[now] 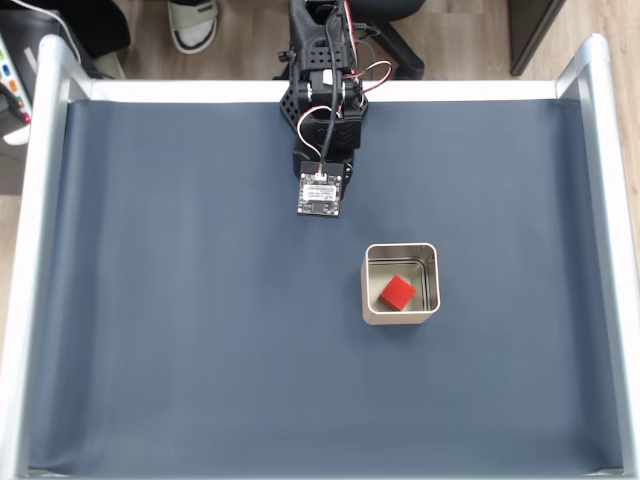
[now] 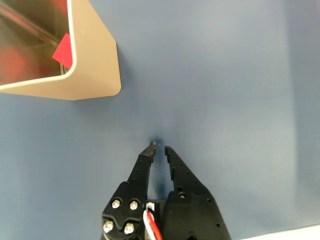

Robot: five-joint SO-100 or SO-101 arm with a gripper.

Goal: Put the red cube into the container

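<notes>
The red cube (image 1: 397,293) lies inside the container (image 1: 430,285), a square silvery tin right of the mat's middle in the fixed view. In the wrist view the container (image 2: 92,60) fills the upper left corner, and a corner of the red cube (image 2: 63,51) shows above its wall with red reflections on the inner sides. My gripper (image 2: 160,147) points at bare mat below and right of the tin, apart from it. Its black fingers are shut, tips nearly touching, with nothing between them. In the fixed view the arm (image 1: 325,120) is folded back near the far edge.
A dark blue mat (image 1: 200,330) covers the table, framed by pale metal rails (image 1: 30,250) on the left, right and far sides. Beyond the far rail I see a shoe (image 1: 192,22) and a chair base on wooden floor.
</notes>
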